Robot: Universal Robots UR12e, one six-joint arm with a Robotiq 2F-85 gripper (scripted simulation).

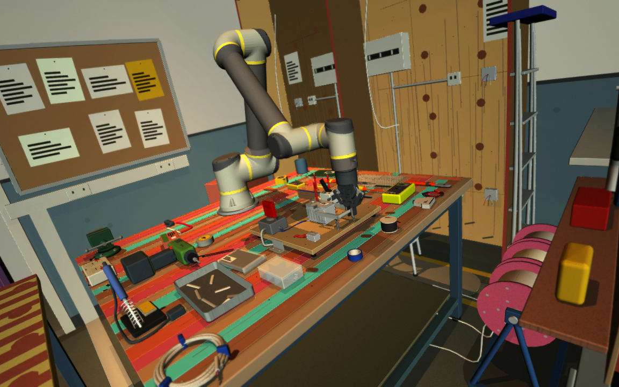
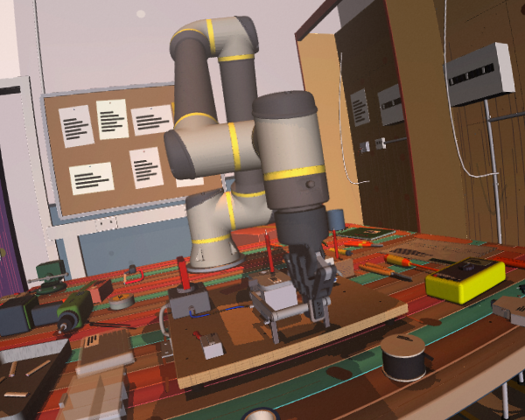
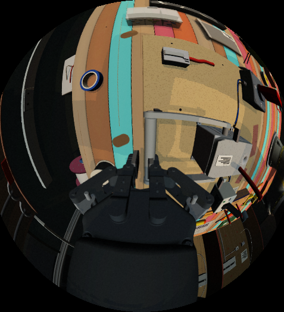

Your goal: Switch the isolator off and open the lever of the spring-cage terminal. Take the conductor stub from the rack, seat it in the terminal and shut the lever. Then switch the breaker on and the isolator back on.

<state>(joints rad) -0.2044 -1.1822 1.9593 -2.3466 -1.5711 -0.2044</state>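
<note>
On the wooden board (image 2: 272, 325) in the middle of the bench stand the task's parts. A grey conductor stub (image 3: 149, 140) lies across its low rack (image 2: 294, 316), and my gripper (image 3: 143, 166) is closed around the stub's near end, straight above the rack. The stub's far end points past the grey spring-cage terminal (image 2: 274, 291), whose red lever (image 2: 268, 253) stands upright. Left of it sits the dark isolator (image 2: 188, 298) with its red handle up. The small breaker (image 2: 211, 346) is near the board's front edge.
Behind the board stands the arm's base (image 1: 235, 183), with a cork noticeboard on the wall. A yellow meter (image 2: 464, 280) and screwdrivers lie to the right. A black wire spool (image 2: 403, 357) and blue tape roll (image 1: 354, 255) sit by the front edge.
</note>
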